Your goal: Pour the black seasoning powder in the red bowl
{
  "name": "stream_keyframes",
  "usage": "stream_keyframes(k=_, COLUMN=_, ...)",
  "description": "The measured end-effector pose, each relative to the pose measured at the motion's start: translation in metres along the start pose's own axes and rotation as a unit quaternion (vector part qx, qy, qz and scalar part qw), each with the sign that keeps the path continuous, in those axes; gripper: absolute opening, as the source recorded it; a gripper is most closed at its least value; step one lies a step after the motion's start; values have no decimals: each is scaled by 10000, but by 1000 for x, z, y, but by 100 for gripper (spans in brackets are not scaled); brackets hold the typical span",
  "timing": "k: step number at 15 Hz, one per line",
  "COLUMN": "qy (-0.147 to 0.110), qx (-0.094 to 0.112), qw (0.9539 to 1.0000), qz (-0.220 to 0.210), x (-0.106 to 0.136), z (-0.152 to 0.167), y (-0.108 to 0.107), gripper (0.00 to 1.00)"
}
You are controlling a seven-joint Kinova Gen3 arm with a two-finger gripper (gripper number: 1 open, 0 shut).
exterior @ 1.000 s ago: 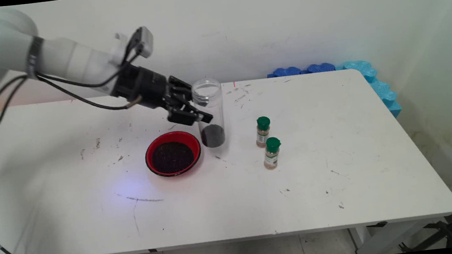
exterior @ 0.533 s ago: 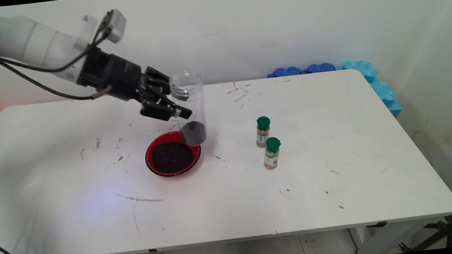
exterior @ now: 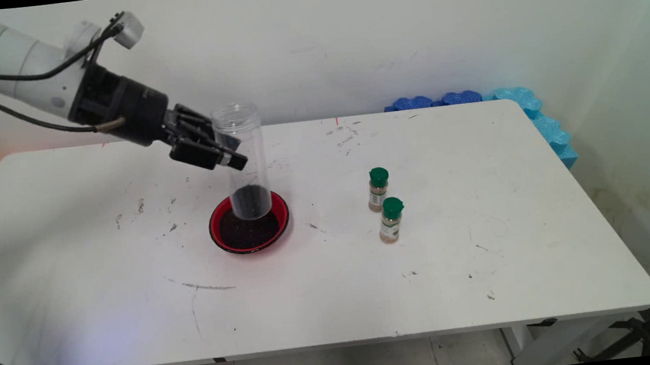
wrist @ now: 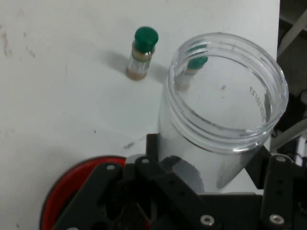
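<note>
Claw [exterior: 225, 150] grips clear jar [exterior: 245, 154], dark grains inside.

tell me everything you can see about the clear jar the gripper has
The clear jar is a tall, see-through plastic cylinder with a threaded open mouth and no lid. It is upright, held off the table by the gripper, which is shut on its upper part. A dark granular fill sits in its bottom. It hangs over the red bowl.

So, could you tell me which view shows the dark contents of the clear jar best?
The main view: the clear jar is seen from the side, dark material filling its bottom, above the red bowl. The hand view shows mainly its open rim; the gripper hides its lower part.
</note>
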Motion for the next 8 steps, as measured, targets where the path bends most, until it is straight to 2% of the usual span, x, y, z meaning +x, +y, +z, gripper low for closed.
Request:
stream_keyframes(k=4, qy=-72, qx=-23, qw=9972, qz=-750, x=-13, z=-5, y=0, gripper=0)
stream_keyframes(k=6, qy=-114, qx=-64, qw=9934, qz=-1142, x=-19, z=-6, y=1, gripper=0)
stream_keyframes(k=8, qy=-164, qx=-112, qw=9875, qz=-1565, x=-25, z=-7, y=2, gripper=0)
